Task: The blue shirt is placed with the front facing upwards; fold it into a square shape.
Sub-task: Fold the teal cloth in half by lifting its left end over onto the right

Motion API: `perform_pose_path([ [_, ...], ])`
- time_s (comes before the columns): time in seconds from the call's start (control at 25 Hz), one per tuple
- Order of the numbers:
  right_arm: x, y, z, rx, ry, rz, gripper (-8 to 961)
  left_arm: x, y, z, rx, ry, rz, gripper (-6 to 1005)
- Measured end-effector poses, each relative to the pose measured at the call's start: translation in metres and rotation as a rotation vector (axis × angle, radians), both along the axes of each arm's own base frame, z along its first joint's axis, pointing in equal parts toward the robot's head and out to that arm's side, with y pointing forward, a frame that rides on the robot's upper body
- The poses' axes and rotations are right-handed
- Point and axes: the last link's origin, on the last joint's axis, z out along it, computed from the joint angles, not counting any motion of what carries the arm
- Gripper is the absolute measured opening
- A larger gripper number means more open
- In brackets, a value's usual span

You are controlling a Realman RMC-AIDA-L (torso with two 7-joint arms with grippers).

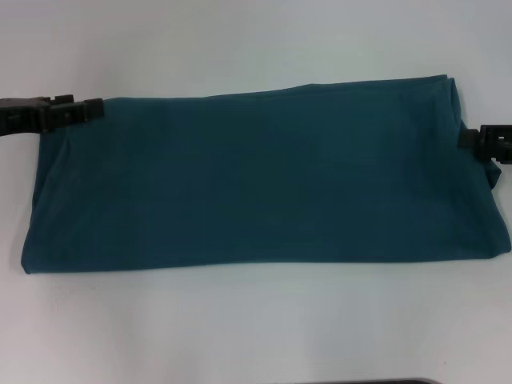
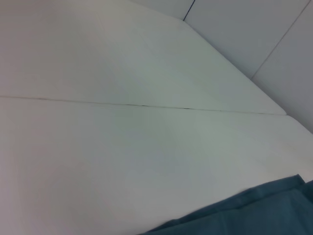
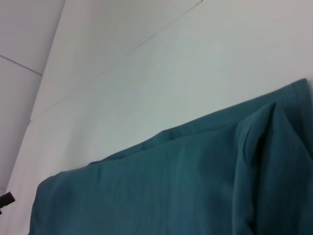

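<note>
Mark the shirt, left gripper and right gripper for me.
shirt (image 1: 256,176): head view, middle of the folded cloth.
left gripper (image 1: 94,109): head view, fingertips at the shirt's far left corner.
right gripper (image 1: 466,138): head view, fingertips at the shirt's right edge.

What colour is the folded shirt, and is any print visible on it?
The blue shirt is plain dark teal-blue; no print shows. The head view shows it best.

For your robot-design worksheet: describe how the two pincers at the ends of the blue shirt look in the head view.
Both are black and blocky, built of squared, angular parts. The left pincer ends a long, straight black bar. Of the right pincer only a short, chunky block shows. No cables or markings are visible.
</note>
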Motion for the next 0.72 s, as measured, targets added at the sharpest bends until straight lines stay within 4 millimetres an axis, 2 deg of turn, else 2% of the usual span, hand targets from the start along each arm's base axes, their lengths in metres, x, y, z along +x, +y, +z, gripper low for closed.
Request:
perform_pose_path([
  [0.72, 0.0007, -0.0054, -0.0026, -0.028, 0.010, -0.002, 636, 0.0030, 0.0018, -0.0018, -0.008, 0.004, -0.010, 691],
])
